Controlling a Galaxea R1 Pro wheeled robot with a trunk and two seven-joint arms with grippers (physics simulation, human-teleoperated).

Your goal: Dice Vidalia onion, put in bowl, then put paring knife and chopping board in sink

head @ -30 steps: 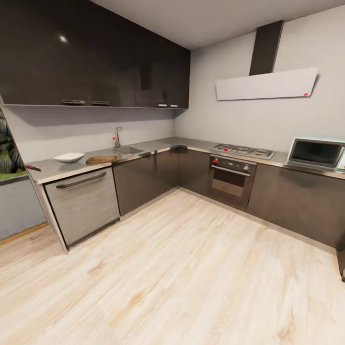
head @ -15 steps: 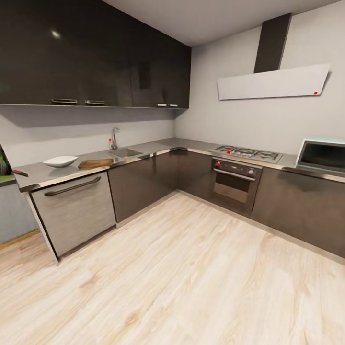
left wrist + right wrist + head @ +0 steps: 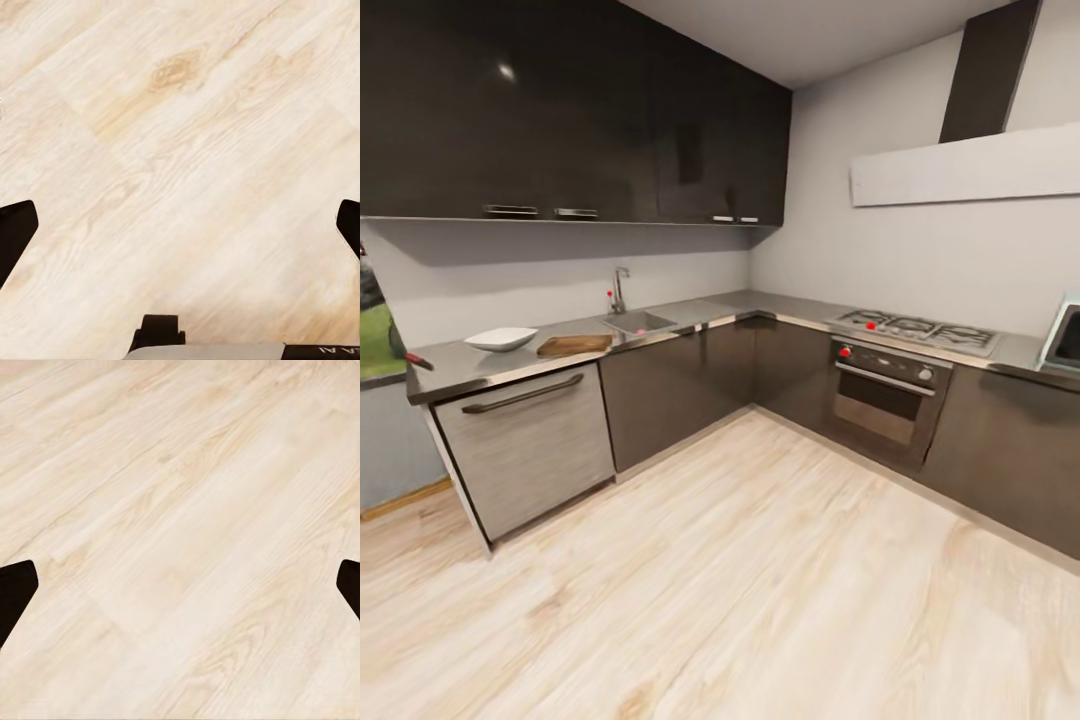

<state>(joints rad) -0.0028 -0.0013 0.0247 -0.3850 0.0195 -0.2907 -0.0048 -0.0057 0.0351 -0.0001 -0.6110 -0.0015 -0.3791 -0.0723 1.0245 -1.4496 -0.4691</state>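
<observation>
Robot out on wooden floor point(image 3: 760, 580), well apart from countertop point(image 3: 470, 365). Bowl point(image 3: 501, 339) just beside chopping board point(image 3: 574, 345), board near sink point(image 3: 640, 321), handy for dicing. Paring knife point(image 3: 417, 361) at counter's far end. Onion not visible. Left gripper point(image 3: 180, 225), right gripper point(image 3: 180, 585): jaws wide, empty, over floor.

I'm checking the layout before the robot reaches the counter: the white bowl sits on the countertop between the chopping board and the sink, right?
Not quite. In the head view the chopping board lies between the bowl and the sink; the bowl is on the board's far side from the sink. It does sit on the countertop.
</observation>
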